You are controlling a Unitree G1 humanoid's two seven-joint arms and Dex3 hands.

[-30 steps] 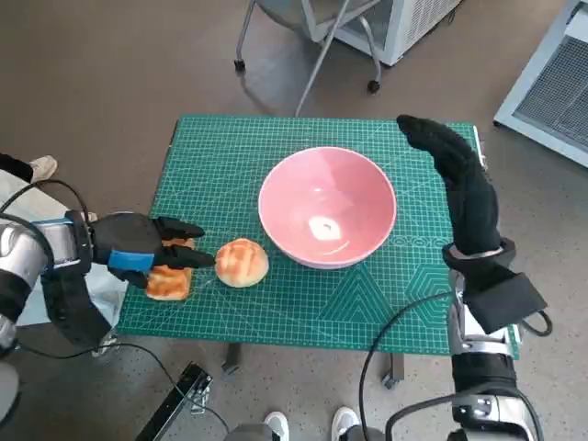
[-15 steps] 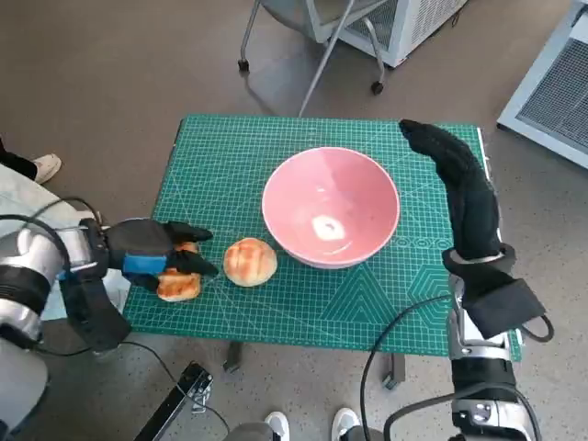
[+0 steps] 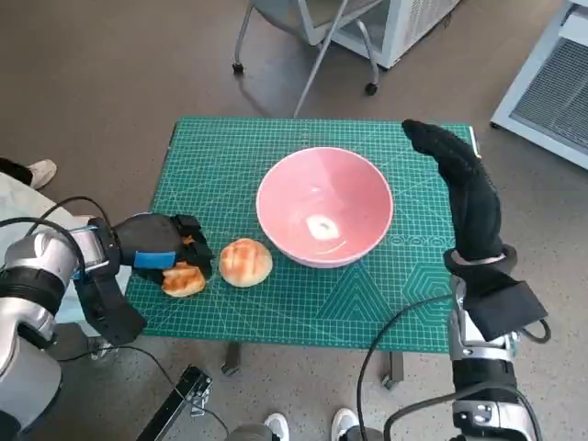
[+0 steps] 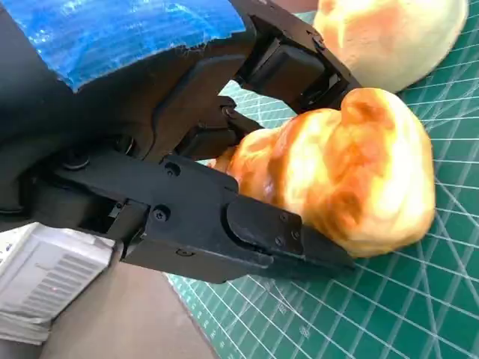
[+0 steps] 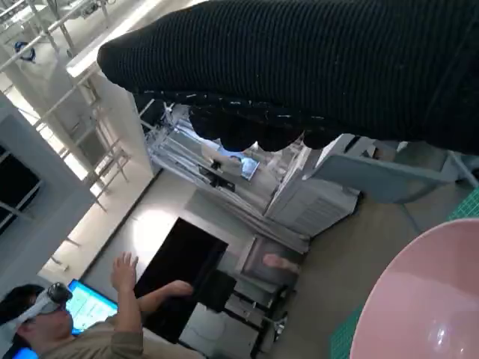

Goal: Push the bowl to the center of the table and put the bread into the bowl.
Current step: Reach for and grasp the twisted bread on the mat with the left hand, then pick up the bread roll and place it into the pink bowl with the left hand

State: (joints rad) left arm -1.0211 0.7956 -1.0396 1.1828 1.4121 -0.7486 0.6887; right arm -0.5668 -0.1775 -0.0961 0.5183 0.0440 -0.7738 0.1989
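The desk (image 3: 230,147), covered by a green cutting mat, carries the pink bowl (image 3: 323,206) near its middle, just beside the inner edge of the right hand (image 3: 459,179), which is held well above the desk with the glove curving upward, grasping nothing; whether the glove touches the bowl's rim cannot be told from the head view. The right wrist view adds only a curved slice of that bowl at its corner and the glove as a dark band, its fingers hardly showing, plus a person in the background with raised hands. On the other side of the bowl, the round bun (image 3: 245,262) lies free on the mat, just past the fingertips of the left hand (image 3: 165,253). That hand is clenched around the smaller piece of bread (image 3: 184,279), at the desk's near left corner. The head view shows this bread only as an orange lump half covered by black fingers; the left wrist view shows the grasp plainly, with black fingers (image 4: 247,224) pressed along both sides of the golden, glossy bread while its underside rests on or just above the mat. The bun is cut off at that picture's edge.
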